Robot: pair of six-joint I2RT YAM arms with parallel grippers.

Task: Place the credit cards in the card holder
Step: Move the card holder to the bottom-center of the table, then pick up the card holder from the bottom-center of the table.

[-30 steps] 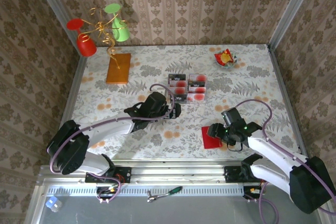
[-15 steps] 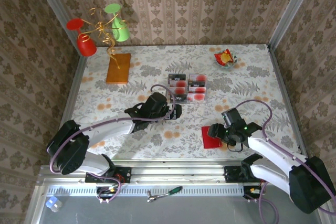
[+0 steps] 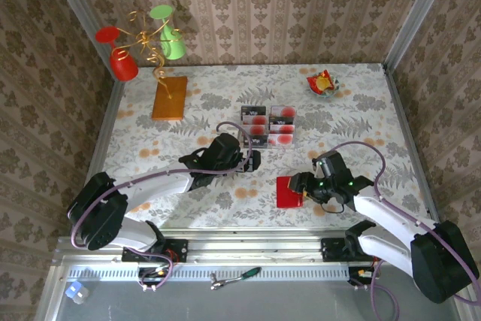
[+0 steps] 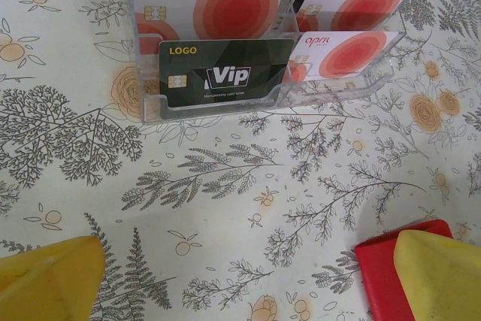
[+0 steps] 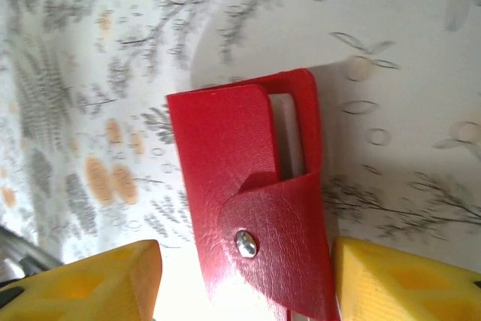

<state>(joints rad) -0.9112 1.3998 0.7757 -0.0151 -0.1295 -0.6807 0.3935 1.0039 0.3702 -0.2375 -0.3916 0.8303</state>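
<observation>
The floral-patterned counter [image 3: 361, 110] carries everything. The left hand [image 3: 248, 159] hangs low over its middle, fingers spread wide and released, holding nothing. The right hand [image 5: 248, 276] straddles the red card holder [image 3: 288, 192], unclenched, one finger clear of it. A clear acrylic rack [image 4: 150, 103] stands just beyond the left hand, the credit cards [image 4: 225, 73] upright in its tiers. The card holder lies flat, snapped shut, at the near edge.

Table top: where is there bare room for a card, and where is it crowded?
Free: between the orange-brown block and the credit cards; between the snack wrapper and the right gripper. Crowded: near centre, around left gripper and card holder.
</observation>
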